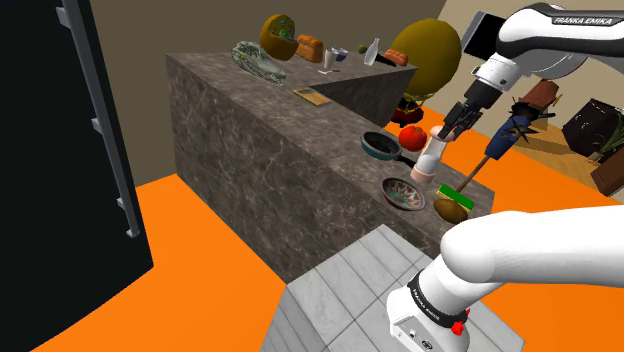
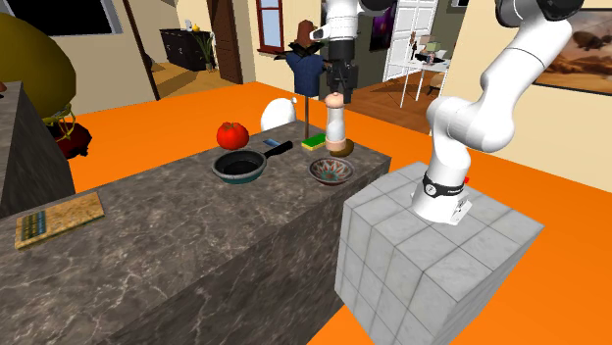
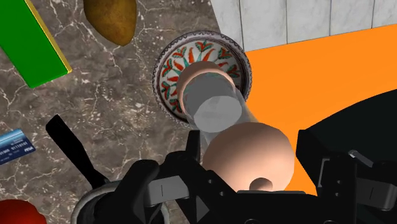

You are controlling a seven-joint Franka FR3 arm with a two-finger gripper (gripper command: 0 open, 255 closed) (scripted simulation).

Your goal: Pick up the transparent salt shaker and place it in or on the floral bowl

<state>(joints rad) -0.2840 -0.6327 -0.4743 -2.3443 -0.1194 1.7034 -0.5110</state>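
Wrist view — salt shaker (image 3: 216, 111) clasped in pincer (image 3: 248, 156) — floral bowl (image 3: 170, 63) beyond.

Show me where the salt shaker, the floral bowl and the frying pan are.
salt shaker (image 2: 336, 123): second exterior view, on its clear body.
floral bowl (image 2: 331, 172): second exterior view, on its painted inside.
frying pan (image 2: 239, 165): second exterior view, on its dark inside.

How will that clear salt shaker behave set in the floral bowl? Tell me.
Probably tips: the salt shaker is tall and narrow, and the floral bowl curves inside, so it would likely lean on the rim. Its round body may roll if it falls. Smooth and clear, it could slip in the jaws, which hold it near its rounded top.
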